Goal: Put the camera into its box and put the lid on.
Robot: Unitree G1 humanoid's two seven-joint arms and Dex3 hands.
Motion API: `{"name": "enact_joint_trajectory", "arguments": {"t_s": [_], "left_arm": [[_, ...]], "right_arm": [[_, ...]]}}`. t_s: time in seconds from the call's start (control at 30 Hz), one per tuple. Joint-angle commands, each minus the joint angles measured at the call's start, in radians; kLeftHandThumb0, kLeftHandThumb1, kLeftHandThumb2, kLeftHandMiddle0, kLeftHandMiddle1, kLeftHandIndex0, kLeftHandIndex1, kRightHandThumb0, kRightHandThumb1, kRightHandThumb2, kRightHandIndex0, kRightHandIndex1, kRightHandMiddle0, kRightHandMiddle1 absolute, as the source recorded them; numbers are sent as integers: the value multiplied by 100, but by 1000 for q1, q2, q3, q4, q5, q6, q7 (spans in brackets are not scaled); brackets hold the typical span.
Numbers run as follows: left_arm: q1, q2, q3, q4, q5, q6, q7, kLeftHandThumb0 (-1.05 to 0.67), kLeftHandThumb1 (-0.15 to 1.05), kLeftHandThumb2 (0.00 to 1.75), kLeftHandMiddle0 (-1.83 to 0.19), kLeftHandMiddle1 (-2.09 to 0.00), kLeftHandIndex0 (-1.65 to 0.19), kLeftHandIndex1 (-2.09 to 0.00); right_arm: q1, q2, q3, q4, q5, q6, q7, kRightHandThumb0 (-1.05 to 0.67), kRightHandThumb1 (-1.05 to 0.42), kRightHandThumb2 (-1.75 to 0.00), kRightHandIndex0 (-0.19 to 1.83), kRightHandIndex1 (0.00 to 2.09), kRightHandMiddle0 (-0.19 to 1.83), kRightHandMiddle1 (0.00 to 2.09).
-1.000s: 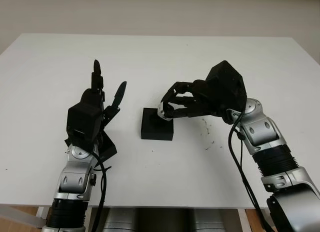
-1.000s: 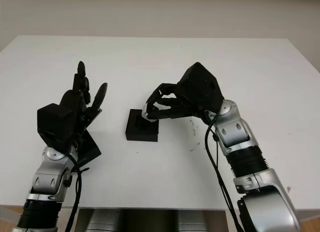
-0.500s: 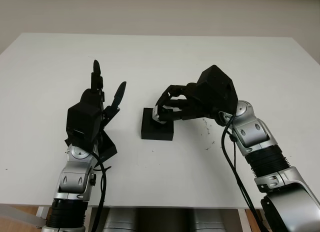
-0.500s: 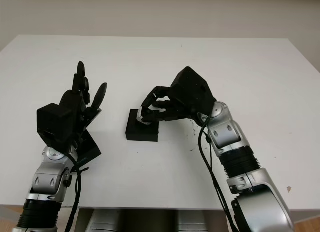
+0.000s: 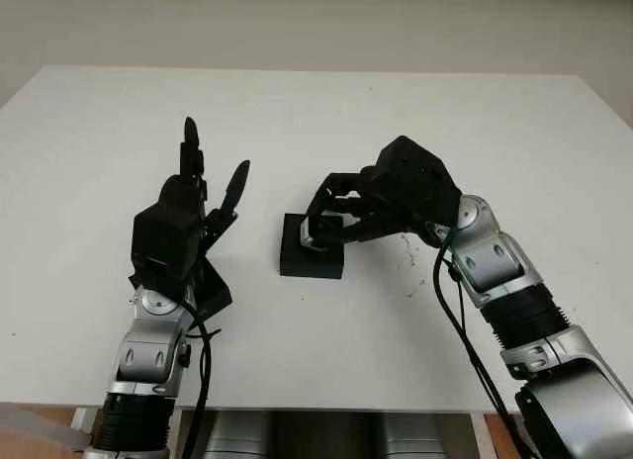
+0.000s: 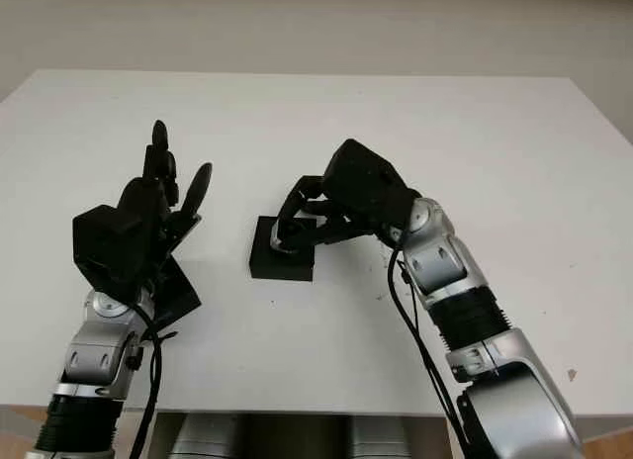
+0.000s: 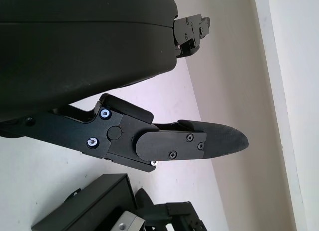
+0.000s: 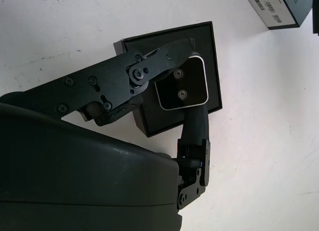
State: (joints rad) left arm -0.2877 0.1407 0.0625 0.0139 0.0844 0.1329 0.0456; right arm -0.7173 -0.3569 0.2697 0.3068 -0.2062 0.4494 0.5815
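Centrally on the white desk sits the open black square cardboard box. Right hand hovers directly over it, fingers pinching the small silver-faced black camera, which is lowered into the box's opening. Left hand is raised above the desk's left part, well apart from the box, open and holding nothing. Just behind its wrist lies the flat black lid, partly hidden by the arm.
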Motion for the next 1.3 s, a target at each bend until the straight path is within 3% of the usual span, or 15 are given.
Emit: {"name": "enact_joint_trajectory", "arguments": {"t_s": [0.0, 1.27], "left_arm": [[9, -1, 1, -7, 2, -13, 2, -76, 105, 41, 19, -5, 19, -1], [21, -24, -7, -26, -1, -12, 12, -75, 105, 41, 19, -4, 19, -1]], "right_arm": [[4, -15, 11, -1, -13, 3, 4, -40, -95, -5, 28, 7, 27, 164], [82, -34, 124, -51, -209, -47, -51, -39, -94, -5, 38, 10, 29, 168]]}}
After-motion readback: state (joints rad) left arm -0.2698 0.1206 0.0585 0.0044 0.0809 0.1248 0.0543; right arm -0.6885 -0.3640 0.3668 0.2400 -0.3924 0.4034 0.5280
